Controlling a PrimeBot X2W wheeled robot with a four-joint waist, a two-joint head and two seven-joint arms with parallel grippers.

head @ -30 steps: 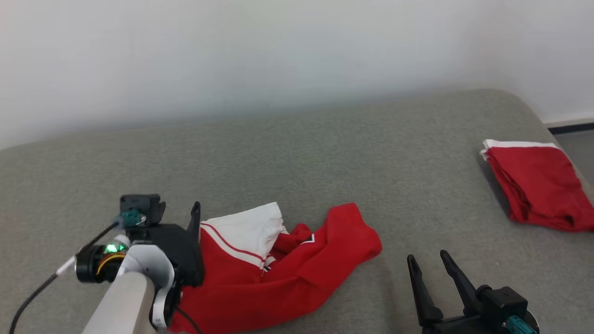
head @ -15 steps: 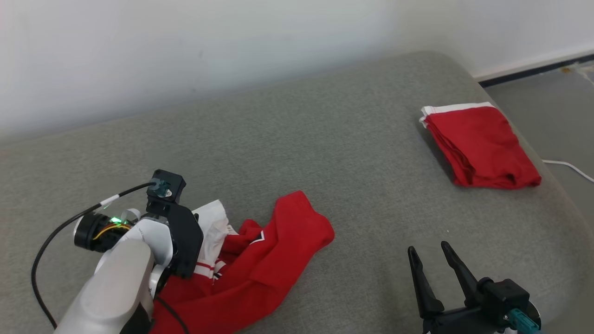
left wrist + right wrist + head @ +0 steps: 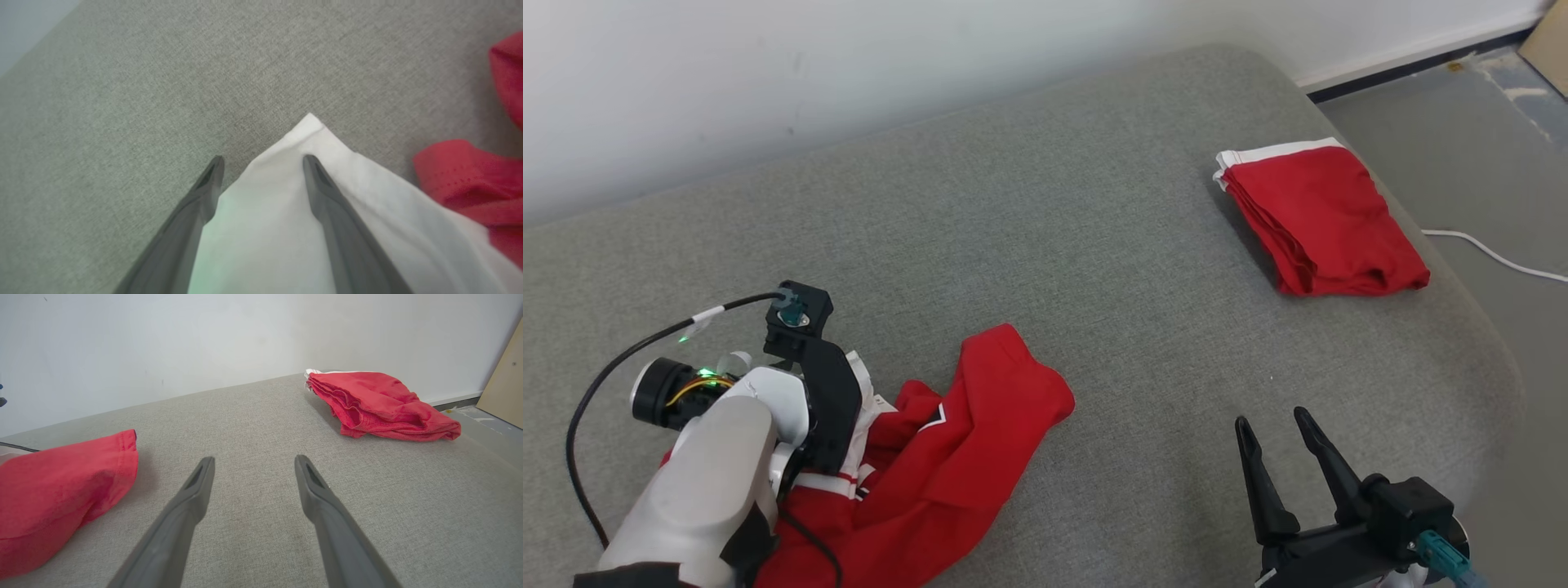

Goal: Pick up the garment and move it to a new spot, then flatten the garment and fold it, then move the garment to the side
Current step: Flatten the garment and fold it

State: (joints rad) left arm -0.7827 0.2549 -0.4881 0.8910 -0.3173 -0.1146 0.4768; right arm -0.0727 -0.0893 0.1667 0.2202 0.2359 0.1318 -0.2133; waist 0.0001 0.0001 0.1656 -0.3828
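Note:
The garment (image 3: 980, 425) is a crumpled red piece with a white panel, lying at the near left of the grey padded surface (image 3: 1054, 204). My left gripper (image 3: 263, 161) is tipped down onto its white corner (image 3: 265, 228). Both dark fingers stand wide apart and open, and the white cloth lies between and under them. In the head view the left wrist (image 3: 809, 384) hides those fingers and most of the white panel. My right gripper (image 3: 1270, 420) hovers open and empty at the near right, well clear of the garment's red end (image 3: 61, 486).
A second red garment (image 3: 1323, 220), folded with a white edge, lies near the far right rim of the surface. Beyond the rounded edge is grey floor with a white cable (image 3: 1494, 257). A pale wall runs along the back, and a cardboard sheet (image 3: 502, 384) leans on it.
The head camera has turned, so the whole picture has shifted. My left wrist has tipped down over the white panel, which now lies bunched beneath it. The right gripper has moved a little, staying at about the same height.

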